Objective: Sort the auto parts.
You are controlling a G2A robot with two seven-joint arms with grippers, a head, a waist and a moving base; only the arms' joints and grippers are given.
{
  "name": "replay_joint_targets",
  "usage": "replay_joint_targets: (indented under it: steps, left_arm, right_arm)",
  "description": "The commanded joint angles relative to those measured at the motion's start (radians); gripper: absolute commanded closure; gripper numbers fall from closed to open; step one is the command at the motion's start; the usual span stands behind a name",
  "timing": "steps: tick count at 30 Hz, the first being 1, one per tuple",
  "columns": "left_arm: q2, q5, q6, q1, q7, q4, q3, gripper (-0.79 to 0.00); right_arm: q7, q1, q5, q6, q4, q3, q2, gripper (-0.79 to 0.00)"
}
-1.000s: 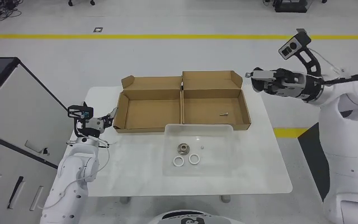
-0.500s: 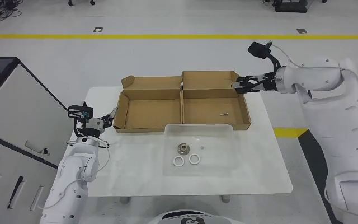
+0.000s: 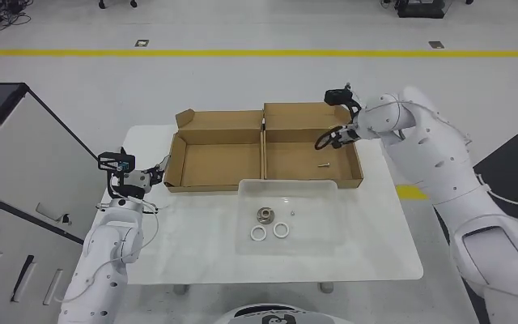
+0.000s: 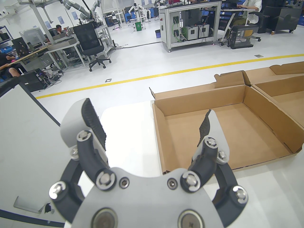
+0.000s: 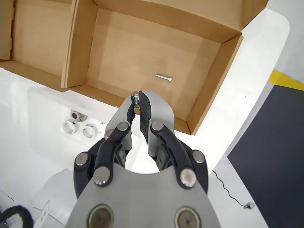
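Right claw (image 5: 137,104) clamped on small bolt (image 5: 135,95) above right-hand box (image 5: 147,48). Bolt likely light, stiff, slick; tip pinch on shank suits. Left claw (image 4: 152,129) apart.

Left tool (image 4: 152,124) open, by cardboard box (image 4: 237,129) corner.

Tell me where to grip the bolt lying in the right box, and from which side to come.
Grip the bolt across its shank, near the middle, coming straight down from above. It lies flat on the floor of the box, away from the walls, so there should be room on both sides of it.
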Motion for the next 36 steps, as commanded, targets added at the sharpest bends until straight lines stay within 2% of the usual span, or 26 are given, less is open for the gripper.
replay_joint_targets:
  steps: [1, 10, 17, 34, 36]
  left_arm:
    - [0.0, 0.0, 0.0, 0.0, 0.0, 0.0, 0.0, -0.785]
    - [0.0, 0.0, 0.0, 0.0, 0.0, 0.0, 0.0, -0.785]
    - [0.0, 0.0, 0.0, 0.0, 0.0, 0.0, 0.0, -0.785]
    - [0.0, 0.0, 0.0, 0.0, 0.0, 0.0, 0.0, -0.785]
    - [0.0, 0.0, 0.0, 0.0, 0.0, 0.0, 0.0, -0.785]
  right_arm:
    - [-0.028, 0.007, 0.001, 0.007, 0.04, -0.03, -0.014, 0.0]
    - [-0.125, 0.031, -0.011, 0.029, 0.213, -0.155, -0.086, 0.0]
    - [-0.147, 0.052, -0.034, 0.033, 0.335, -0.23, -0.139, 0.0]
    - [-0.187, 0.092, -0.03, 0.002, 0.54, -0.288, -0.234, 0.0]
    - [-0.191, 0.096, -0.03, -0.002, 0.555, -0.29, -0.242, -0.058]
